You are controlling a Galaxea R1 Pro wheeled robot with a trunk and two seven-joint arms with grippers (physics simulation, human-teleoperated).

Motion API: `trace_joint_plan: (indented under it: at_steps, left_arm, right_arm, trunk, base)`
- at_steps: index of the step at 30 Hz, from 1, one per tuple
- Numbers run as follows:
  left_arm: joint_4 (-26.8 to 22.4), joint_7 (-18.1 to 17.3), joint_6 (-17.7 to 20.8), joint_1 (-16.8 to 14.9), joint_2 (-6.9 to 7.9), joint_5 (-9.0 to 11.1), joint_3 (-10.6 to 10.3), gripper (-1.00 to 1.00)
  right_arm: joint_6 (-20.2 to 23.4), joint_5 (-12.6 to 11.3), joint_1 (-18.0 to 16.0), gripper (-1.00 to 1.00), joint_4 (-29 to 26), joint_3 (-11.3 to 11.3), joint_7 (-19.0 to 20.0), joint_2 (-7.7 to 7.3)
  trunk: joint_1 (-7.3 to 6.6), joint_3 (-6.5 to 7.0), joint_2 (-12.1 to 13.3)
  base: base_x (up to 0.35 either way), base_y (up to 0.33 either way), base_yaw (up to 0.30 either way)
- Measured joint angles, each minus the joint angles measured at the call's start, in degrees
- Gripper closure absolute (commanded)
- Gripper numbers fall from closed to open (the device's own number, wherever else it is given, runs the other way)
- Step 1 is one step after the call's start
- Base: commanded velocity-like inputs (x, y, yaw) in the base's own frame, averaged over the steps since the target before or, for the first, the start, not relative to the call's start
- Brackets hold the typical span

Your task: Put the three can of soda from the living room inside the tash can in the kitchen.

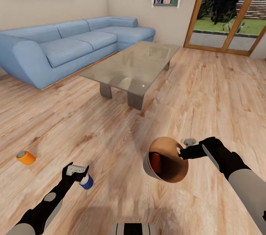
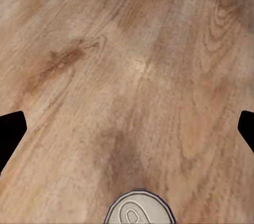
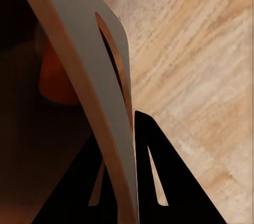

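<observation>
Right hand (image 1: 181, 152) grips the tash can (image 1: 149, 170) rim (orange can (image 1: 155, 163) inside); left hand (image 1: 82, 174) is open above the blue can (image 1: 87, 182).

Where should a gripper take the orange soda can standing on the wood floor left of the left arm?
Grip the orange soda can across its cylindrical middle, coming down from above. It stands upright on the wooden floor, grey metal top facing up, so its curved flanks are exposed and the ends are awkward to pinch.

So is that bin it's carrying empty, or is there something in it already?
Not empty. The bin, held tilted by the right fingers clamped on its rim, has an orange can lying against its brown inner wall.
</observation>
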Motion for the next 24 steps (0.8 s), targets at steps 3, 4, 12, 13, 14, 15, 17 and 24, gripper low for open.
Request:
trace_joint_plan:
  at_steps: [3, 4, 12, 13, 14, 15, 17, 24]
  left_arm:
    - [0.0, 0.0, 0.0, 0.0, 0.00, -0.2, -0.1, -1.00]
    - [0.0, -0.1, 0.0, 0.0, 0.00, -0.2, -0.1, -1.00]
    - [0.0, -0.2, 0.1, 0.0, 0.00, -0.2, 0.0, -1.00]
    - [0.0, -0.2, 0.1, 0.0, 0.00, -0.2, 0.0, -1.00]
    - [0.0, -0.2, 0.1, 0.0, 0.00, -0.1, 0.0, -1.00]
    - [0.0, -0.3, 0.1, 0.0, 0.00, -0.1, 0.0, -1.00]
    - [0.1, -0.2, 0.3, 0.0, -0.03, -0.1, 0.0, -1.00]
    - [4.4, -0.4, 0.9, 0.0, -0.17, -0.4, -0.4, -1.00]
  right_arm:
    - [-0.1, 0.3, 0.0, 1.00, -0.2, 0.0, 0.0, 0.00]
    - [0.0, 0.2, 0.0, 1.00, -0.2, 0.0, 0.0, 0.00]
    - [0.1, 0.2, 0.0, 1.00, -0.3, 0.0, 0.0, 0.03]
    - [0.1, 0.2, 0.0, 1.00, -0.3, 0.0, 0.0, 0.05]
    - [0.1, 0.2, 0.0, 1.00, -0.3, 0.0, 0.0, 0.06]
    - [0.1, 0.2, 0.0, 1.00, -0.3, 0.0, 0.0, 0.07]
    - [0.1, 0.1, 0.0, 1.00, -0.3, 0.1, 0.0, 0.08]
    - [0.2, 0.2, 0.0, 1.00, -0.3, 0.0, 0.0, 0.01]
  trunk:
    - [0.00, 0.00, 0.0]
    - [0.00, 0.00, 0.0]
    - [0.00, 0.00, 0.0]
    - [0.00, 0.00, 0.0]
    - [0.00, 0.00, 0.0]
    - [0.00, 0.00, 0.0]
    - [0.06, -0.44, 0.0]
    - [0.24, -1.99, -0.1]
  base:
    - [0.256, 0.000, 0.000]
    - [0.233, 0.000, 0.000]
    - [0.113, 0.000, 0.000]
    - [0.022, 0.000, 0.000]
    - [0.014, 0.000, 0.000]
    - [0.011, 0.000, 0.000]
    - [0.006, 0.000, 0.000]
    - [0.001, 0.000, 0.000]
